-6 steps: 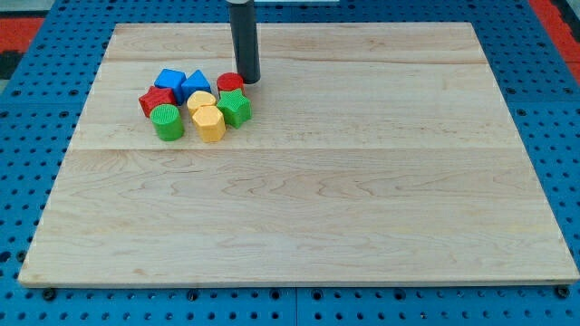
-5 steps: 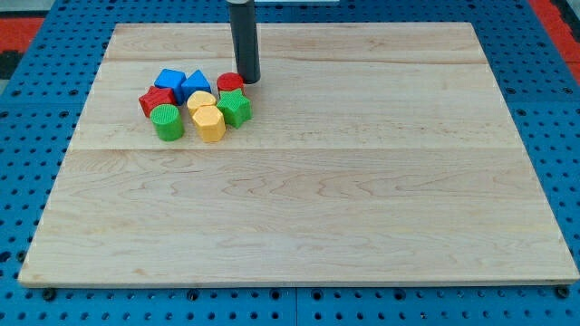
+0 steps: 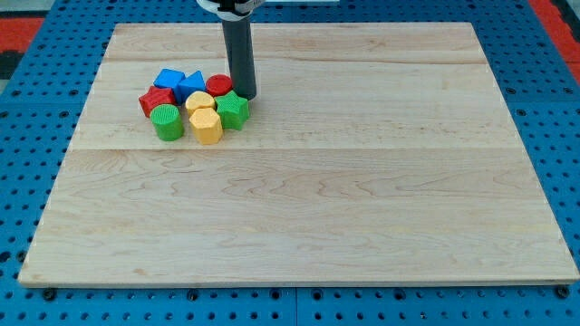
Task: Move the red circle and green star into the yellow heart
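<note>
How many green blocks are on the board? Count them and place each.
2. The green star sits at the cluster's right edge, beside my tip; the round green block sits at the cluster's lower left. None looks hidden.

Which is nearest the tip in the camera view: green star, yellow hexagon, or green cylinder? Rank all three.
From my tip:
1. green star, just below the tip.
2. yellow hexagon, lower left, mid-cluster.
3. green cylinder, at the cluster's left edge.

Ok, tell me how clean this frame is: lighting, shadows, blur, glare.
Camera view: lighting is even and soft; my tip casts only a faint shadow beside the red circle and green star. The wooden board shows no glare. The blocks are sharp, with their ridges readable; the rod's white mount is cropped at the view's top.
</note>
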Controlling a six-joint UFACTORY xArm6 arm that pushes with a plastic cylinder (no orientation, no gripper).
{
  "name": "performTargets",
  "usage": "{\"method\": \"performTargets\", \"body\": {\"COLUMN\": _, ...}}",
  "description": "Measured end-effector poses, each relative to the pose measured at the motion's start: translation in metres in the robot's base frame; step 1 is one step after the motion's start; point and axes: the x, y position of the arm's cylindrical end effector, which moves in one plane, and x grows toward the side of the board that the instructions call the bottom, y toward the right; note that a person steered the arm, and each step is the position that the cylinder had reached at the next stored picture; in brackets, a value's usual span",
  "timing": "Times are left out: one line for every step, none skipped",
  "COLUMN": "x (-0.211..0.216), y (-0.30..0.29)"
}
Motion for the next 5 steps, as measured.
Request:
{"method": "performTargets", "body": {"x": -0.0058, "y": 0.0}}
{"method": "performTargets", "body": {"x": -0.0072, "y": 0.0}}
{"method": "performTargets", "body": {"x": -0.0087, "y": 0.001}}
{"method": "performTargets", "body": {"x": -0.0087, "y": 0.0074}}
{"method": "performTargets", "body": {"x": -0.0089, "y": 0.0083}}
